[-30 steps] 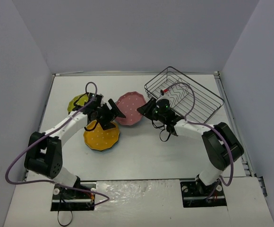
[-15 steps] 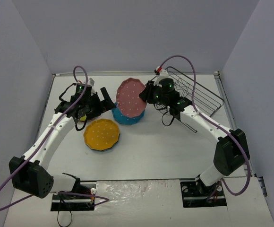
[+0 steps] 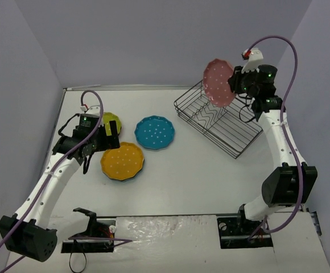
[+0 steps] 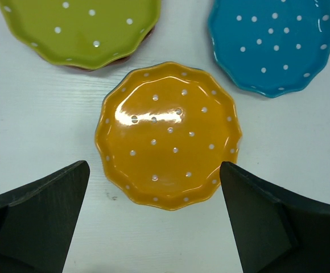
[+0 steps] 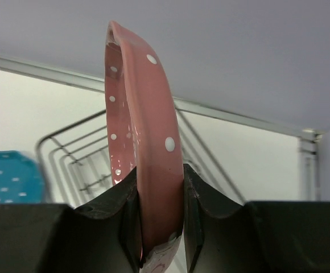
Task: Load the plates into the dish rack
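My right gripper is shut on the rim of the pink plate and holds it on edge, high above the far end of the black wire dish rack. In the right wrist view the pink plate stands upright between my fingers with the rack below. My left gripper is open and empty, just left of the orange plate, which lies flat between its fingertips in the left wrist view. The teal plate and lime green plate lie flat on the table.
The lime green plate rests on a reddish plate whose edge shows beneath it. The rack sits skewed at the back right, near the right wall. White table with raised edges at the back and sides.
My right gripper has lifted the pink plate from above the teal plate up and right to over the rack. My left arm has pulled back left, away from the plates.
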### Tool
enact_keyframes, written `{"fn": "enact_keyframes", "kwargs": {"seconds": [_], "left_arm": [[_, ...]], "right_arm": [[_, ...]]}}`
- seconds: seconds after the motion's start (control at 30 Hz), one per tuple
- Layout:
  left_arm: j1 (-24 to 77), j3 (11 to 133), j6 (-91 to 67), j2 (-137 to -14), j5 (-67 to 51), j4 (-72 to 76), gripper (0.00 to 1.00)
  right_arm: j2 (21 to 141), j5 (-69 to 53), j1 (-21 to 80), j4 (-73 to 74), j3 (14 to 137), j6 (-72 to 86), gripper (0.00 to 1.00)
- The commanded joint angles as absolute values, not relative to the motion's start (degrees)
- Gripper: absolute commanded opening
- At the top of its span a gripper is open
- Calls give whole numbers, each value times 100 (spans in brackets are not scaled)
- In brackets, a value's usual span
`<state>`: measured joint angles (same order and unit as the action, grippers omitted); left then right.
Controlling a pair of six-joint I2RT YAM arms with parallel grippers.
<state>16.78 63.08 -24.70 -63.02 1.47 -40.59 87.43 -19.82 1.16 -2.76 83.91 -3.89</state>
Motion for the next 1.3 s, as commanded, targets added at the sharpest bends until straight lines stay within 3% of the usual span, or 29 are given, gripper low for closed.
{"fn": "enact_keyframes", "kwargs": {"seconds": [0.0,0.37,1.27], "left_arm": [[1617,6168,-2114,-5891,653,-3824,97],[1600,5524,-2282,-5901,867,-3466,97],[1591,5637,-2619,-6240,861,-3516,97]], "right_arm": [[9016,-2617,-330,-1371,9189,-1825,0],[10107,-3131,-845,-1261,10116,-2615,0],[10836,-3185,-499,-1274,9917,-3586,0]]}}
